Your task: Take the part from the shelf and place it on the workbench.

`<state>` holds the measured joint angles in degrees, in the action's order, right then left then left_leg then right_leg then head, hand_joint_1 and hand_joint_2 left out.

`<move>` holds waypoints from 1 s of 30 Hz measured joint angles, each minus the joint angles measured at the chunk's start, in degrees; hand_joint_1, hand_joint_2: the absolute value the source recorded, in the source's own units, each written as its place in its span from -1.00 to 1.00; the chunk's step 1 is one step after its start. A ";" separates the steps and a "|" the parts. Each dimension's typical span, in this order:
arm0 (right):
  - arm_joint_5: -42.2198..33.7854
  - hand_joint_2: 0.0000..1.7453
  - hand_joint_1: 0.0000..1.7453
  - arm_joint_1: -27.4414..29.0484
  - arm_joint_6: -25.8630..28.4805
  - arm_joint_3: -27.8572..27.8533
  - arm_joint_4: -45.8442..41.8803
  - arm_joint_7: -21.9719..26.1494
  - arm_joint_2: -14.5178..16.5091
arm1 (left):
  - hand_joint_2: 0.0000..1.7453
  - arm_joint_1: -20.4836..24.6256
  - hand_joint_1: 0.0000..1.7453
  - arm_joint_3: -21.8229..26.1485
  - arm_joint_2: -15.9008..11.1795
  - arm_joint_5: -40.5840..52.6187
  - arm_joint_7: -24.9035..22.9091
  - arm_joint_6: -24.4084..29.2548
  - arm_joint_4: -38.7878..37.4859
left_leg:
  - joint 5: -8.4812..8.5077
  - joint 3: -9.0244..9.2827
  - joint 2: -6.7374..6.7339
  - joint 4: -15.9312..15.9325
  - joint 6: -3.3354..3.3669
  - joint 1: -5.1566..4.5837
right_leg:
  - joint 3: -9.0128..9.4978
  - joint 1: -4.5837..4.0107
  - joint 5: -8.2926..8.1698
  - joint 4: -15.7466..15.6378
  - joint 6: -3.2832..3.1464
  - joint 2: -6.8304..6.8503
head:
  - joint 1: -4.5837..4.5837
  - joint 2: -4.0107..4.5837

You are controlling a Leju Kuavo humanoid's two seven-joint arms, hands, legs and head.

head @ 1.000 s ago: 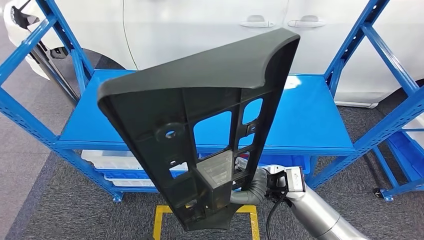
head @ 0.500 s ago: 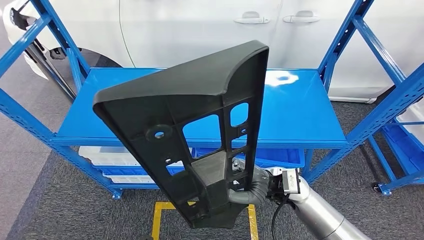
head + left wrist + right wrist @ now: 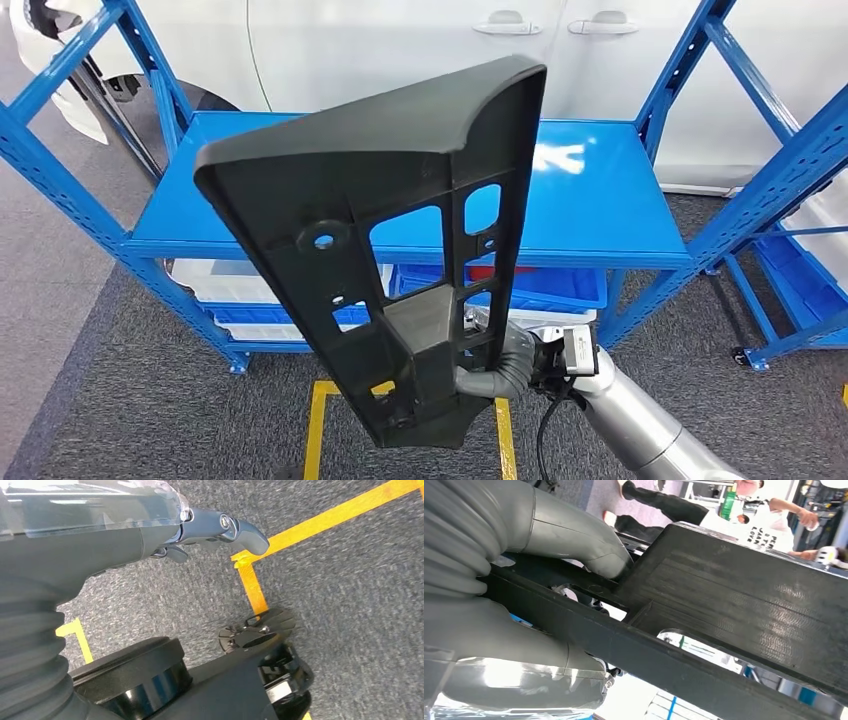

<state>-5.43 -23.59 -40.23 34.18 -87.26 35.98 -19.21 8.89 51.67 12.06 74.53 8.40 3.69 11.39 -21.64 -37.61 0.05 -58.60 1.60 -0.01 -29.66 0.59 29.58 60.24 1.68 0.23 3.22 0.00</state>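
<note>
We've got the black part (image 3: 380, 240) gripped low in our right hand (image 3: 490, 370), upright before the blue shelf (image 3: 600, 215). Left hand (image 3: 220, 530) hangs, fingers apart, holding nothing. Carry step; next, find the desk.

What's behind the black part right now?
Behind the black part lies the blue shelf, showing through its cutouts, with a white car beyond. The shelf's middle is covered. The right hand holds the part's lower end.
</note>
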 joint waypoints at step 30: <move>-2.87 1.00 1.00 -2.06 -0.94 -0.17 2.62 -1.94 0.06 | 1.00 -0.31 -1.00 1.13 -0.01 -0.67 1.13 -0.07 -0.11 | 0.00 0.85 0.01 1.30 0.18 -0.15 | -1.97 -0.05 -1.78 1.90 -0.45 0.17 | 0.02 0.00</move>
<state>-8.30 -25.65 -41.17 34.01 -84.64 34.04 -19.15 8.58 52.80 12.05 73.87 9.53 3.63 11.28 -21.63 -36.76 0.05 -57.30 1.78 -0.16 -31.63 0.54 27.80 62.15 1.23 0.40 3.24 0.00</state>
